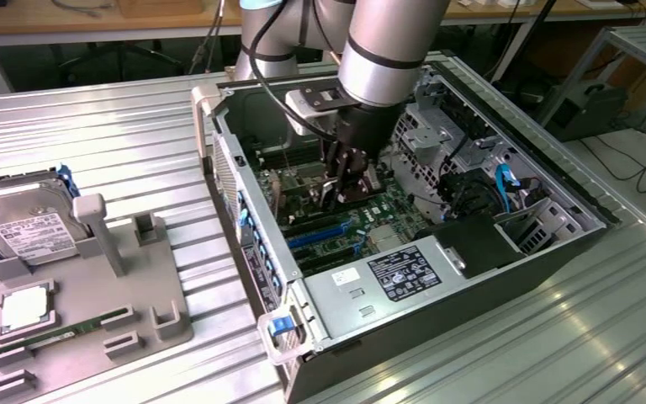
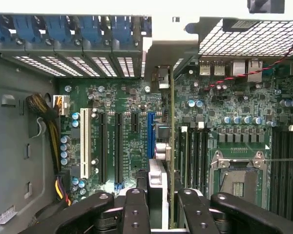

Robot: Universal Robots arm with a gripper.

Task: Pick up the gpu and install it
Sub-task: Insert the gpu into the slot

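Note:
Edge-on in the wrist view, the gpu (image 2: 172,136) is a thin green card with its silver bracket end (image 2: 159,78) pointing toward the case's rear slot openings. My gripper (image 2: 162,212) is shut on it, one black finger (image 2: 135,209) on each side. The card hangs just above the motherboard, alongside the blue expansion slot (image 2: 150,134); I cannot tell whether it touches the slot. In the exterior view my gripper (image 1: 343,187) reaches down into the open computer case (image 1: 413,286), over the green motherboard.
Black expansion slots (image 2: 103,146) and a white slot (image 2: 84,144) lie beside the blue one. The empty CPU socket (image 2: 239,178) and a yellow-black cable bundle (image 2: 51,122) flank the board. At the exterior view's left, a grey holder (image 1: 132,311) carries a hard drive (image 1: 26,223) and a RAM stick (image 1: 60,332).

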